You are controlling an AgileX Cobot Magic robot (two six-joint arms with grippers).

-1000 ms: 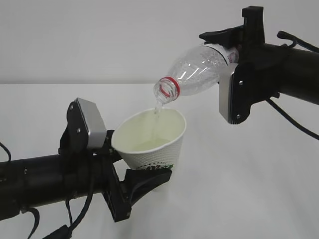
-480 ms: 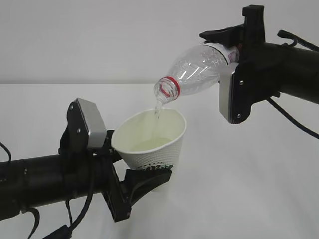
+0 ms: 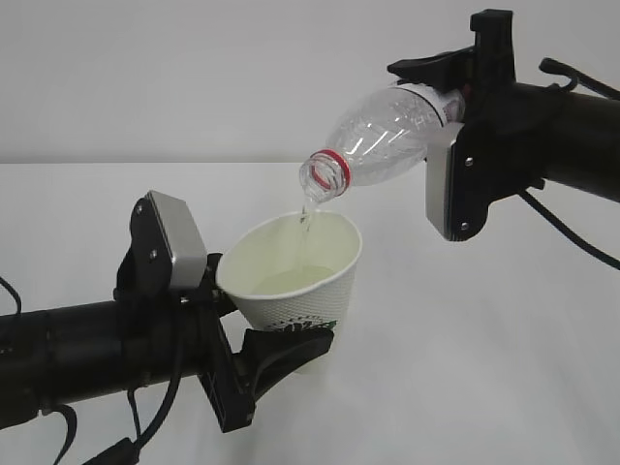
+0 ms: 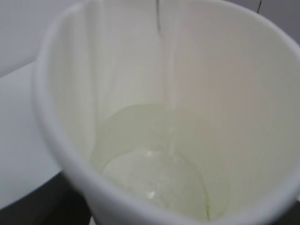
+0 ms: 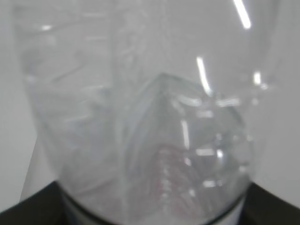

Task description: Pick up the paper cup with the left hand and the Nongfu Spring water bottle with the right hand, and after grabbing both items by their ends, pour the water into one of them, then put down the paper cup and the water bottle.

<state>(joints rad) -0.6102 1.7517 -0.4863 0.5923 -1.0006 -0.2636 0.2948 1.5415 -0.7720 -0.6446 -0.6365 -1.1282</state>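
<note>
The white paper cup (image 3: 291,276) is held off the table near its base, tilted slightly, with my left gripper (image 3: 263,325) shut on it. Above it the clear Nongfu Spring water bottle (image 3: 387,131) lies tipped mouth-down to the left, its red neck ring (image 3: 330,161) just over the cup's rim. My right gripper (image 3: 441,105) is shut on the bottle's bottom end. A thin stream of water (image 3: 306,215) falls into the cup. In the left wrist view the cup (image 4: 234,117) fills the frame, with water (image 4: 154,183) pooled inside. The bottle (image 5: 140,117) fills the right wrist view.
A white table (image 3: 504,368) lies under both arms, with a plain pale wall (image 3: 194,77) behind. The right arm's black cable (image 3: 572,242) loops below it. Nothing else stands on the visible table.
Water keeps running from the bottle into the cup. Neither arm nor the bottle's tilt has visibly shifted.
</note>
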